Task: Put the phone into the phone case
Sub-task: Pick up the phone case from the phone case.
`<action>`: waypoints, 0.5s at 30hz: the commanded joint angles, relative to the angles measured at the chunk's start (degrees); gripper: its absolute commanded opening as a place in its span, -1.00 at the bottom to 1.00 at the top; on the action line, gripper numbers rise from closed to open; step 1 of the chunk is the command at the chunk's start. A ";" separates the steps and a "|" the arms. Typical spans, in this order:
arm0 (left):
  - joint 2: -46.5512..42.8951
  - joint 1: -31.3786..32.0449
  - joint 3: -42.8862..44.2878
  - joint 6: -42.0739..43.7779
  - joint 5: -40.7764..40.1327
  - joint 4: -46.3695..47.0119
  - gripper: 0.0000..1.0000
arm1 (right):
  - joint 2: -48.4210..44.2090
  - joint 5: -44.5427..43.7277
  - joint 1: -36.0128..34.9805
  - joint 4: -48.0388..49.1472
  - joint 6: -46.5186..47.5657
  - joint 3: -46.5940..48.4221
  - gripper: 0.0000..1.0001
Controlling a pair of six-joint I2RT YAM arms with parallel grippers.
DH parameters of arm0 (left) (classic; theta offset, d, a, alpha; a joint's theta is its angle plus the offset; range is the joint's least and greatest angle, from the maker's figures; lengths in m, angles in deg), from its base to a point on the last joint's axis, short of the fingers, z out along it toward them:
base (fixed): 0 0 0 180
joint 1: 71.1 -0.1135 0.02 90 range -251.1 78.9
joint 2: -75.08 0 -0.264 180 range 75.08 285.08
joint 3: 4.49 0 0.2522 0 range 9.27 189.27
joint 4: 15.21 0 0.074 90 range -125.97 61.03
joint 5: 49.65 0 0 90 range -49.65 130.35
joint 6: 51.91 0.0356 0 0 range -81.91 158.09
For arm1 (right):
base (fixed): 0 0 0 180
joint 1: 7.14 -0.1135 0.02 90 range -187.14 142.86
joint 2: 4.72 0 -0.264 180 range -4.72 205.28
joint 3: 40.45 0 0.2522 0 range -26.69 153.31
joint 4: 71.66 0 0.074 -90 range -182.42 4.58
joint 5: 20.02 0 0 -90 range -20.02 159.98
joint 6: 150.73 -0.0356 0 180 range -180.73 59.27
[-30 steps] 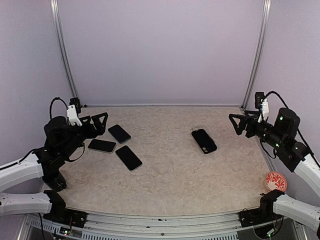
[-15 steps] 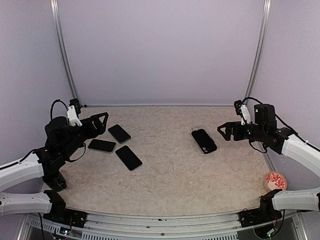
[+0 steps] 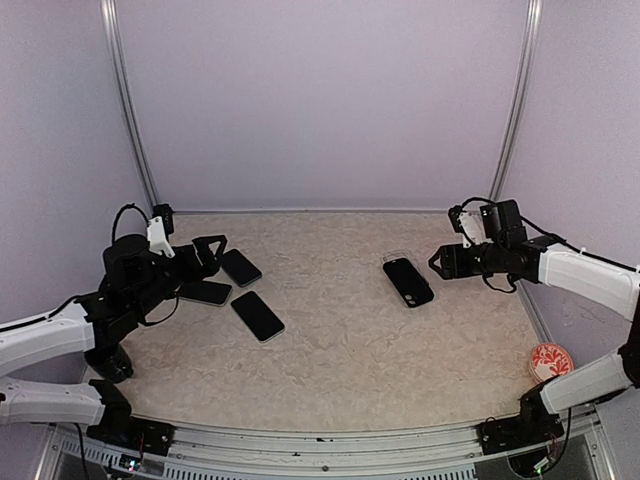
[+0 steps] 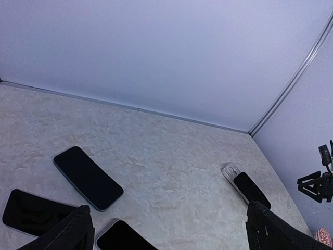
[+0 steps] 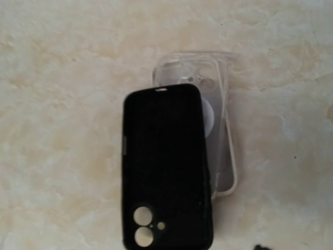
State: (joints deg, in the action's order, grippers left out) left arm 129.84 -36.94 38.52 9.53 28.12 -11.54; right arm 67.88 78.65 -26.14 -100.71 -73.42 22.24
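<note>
The task is sitting at an early stage: nothing is seated yet. A black phone (image 5: 166,166) case is lying flat on top of the clear phone case (image 5: 225,99), toward the right edge of the counter (image 3: 340,360), covering most of it but skewed off to one side. One long rim and the far end of the clear shell are showing past it. Part of the white ring is peeking out beside the black case's edge. The black case's round camera holes are at its near end, while the clear case's camera cut-out is lying at the far end, so the two are probably pointing opposite ways. The black case is empty.

The right tool (image 3: 438,262) is hovering just beside the pair, on the side of the counter's right edge, touching neither. Its jaws are showing edge-on from above and barely at all in its own camera, but they are standing at least partly open; just how wide cannot be told. The left tool (image 3: 205,255) is standing wide and holding nothing, near the left edge, over three black phones (image 3: 258,316).

What is left is nearly everything: gripping the phone, freeing the case, aligning and pressing in.
</note>
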 commanded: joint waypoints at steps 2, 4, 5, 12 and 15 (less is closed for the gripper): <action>0.08 0.34 0.16 -0.57 1.09 -0.39 0.98 | 4.33 -1.99 -0.57 -1.36 1.40 3.80 0.33; 0.16 0.52 0.61 -0.69 1.36 -0.37 0.98 | 5.97 -1.84 -0.67 -1.35 1.31 4.90 0.21; 0.37 0.64 0.75 -0.66 1.48 -0.38 0.98 | 6.91 -1.67 -0.76 -1.40 1.29 5.46 0.19; 1.47 1.61 1.42 -0.78 1.90 -0.56 0.98 | 12.62 -1.55 -1.01 -1.36 2.15 8.80 0.02; 1.83 1.79 1.42 -0.97 2.15 -0.64 0.98 | 15.12 -1.80 -1.20 -1.77 2.55 9.93 0.02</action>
State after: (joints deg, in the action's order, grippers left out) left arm 131.13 -35.61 38.54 8.74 29.48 -11.54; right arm 80.45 77.44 -26.54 -101.92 -71.91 29.97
